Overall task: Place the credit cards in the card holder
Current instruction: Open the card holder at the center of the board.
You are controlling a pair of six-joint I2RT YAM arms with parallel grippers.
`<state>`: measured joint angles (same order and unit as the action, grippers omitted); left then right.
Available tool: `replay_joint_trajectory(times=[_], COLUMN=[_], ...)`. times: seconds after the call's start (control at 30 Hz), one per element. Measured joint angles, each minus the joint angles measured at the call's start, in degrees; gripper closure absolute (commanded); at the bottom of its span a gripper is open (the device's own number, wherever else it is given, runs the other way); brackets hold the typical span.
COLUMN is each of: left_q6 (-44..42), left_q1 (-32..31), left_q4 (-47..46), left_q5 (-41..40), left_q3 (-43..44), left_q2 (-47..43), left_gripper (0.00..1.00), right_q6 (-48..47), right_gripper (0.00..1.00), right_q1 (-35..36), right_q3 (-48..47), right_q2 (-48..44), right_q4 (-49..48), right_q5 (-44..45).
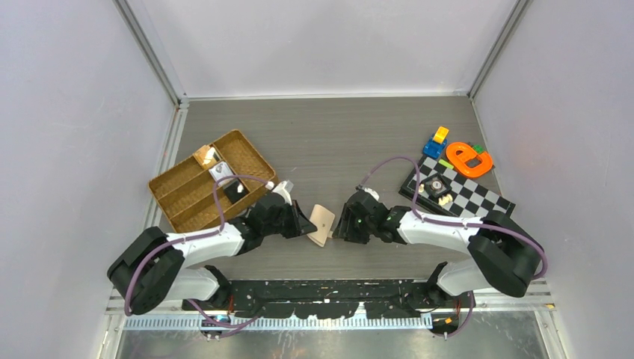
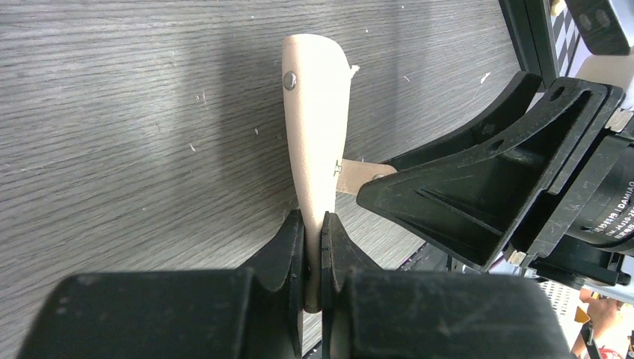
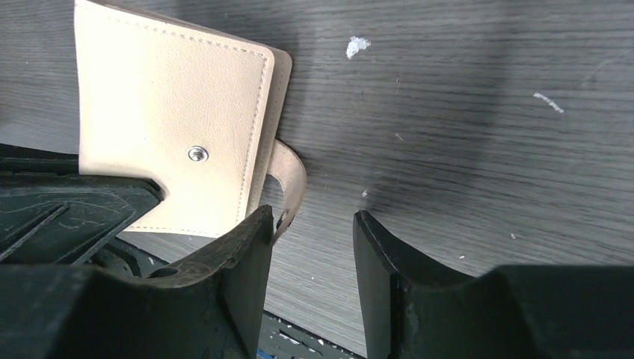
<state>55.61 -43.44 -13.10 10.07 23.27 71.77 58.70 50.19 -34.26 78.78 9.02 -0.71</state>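
The left end effector (image 2: 312, 224) is clamped on the lower edge of the card holder (image 2: 318, 112), standing it on edge over the desk (image 1: 336, 142). This likely presents its snap tab (image 3: 290, 176) to the other arm. The right end effector (image 3: 314, 232) sits just beside the card holder with its jaws apart. The tab's tip is at the edge of the gap, unpinched, probably lined up for pulling the flap open. No credit cards show near the card holder or in either end effector. The only readable writing is "DAMIAO" on the motor housing (image 2: 614, 200) beside the card holder.
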Motion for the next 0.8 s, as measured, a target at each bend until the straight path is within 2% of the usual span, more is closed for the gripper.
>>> replay_joint_trajectory(times=[0.13, 0.17, 0.27, 0.37, 0.43, 0.53, 0.63, 0.8], left_q6=[0.13, 0.22, 0.74, 0.50, -0.61, -2.60, -5.22, -8.00], left_q1=[0.00, 0.00, 0.00, 0.00, -0.02, -0.02, -0.04, -0.04], left_q4=[-0.63, -0.81, -1.36, -1.16, 0.33, 4.02, 8.57, 10.80], left_q5=[0.02, 0.04, 0.22, 0.07, -0.39, -1.44, -2.29, -2.34], left_q3=[-0.02, -0.02, -0.02, 0.00, 0.31, 1.64, 4.31, 6.95], left_q2=[0.83, 1.03, 1.64, 1.86, 1.84, 1.81, 1.42, -0.74], left_gripper=[1.00, 0.96, 0.76, 0.51, 0.38, 0.29, 0.23, 0.21], right_q6=[-0.15, -0.13, -0.72, -1.53, -2.05, -2.84, -3.30, -3.67], right_gripper=[0.69, 0.75, 0.90, 0.99, 0.99, 1.00, 0.99, 1.00], right_q1=[0.00, 0.00, 0.00, 0.00, 0.00, 0.00, 0.00, 0.00], right_q3=[-0.07, -0.13, -0.76, -1.75, -2.32, -2.93, -3.58, -4.46], right_q2=[0.02, 0.02, 0.02, -0.33, -1.79, -5.44, -9.51, -11.61], right_q4=[0.15, 0.33, 1.36, 3.17, 5.18, 7.85, 10.25, 12.35], right_q5=[1.01, 1.18, 1.75, 2.43, 3.28, 4.50, 5.46, 5.99])
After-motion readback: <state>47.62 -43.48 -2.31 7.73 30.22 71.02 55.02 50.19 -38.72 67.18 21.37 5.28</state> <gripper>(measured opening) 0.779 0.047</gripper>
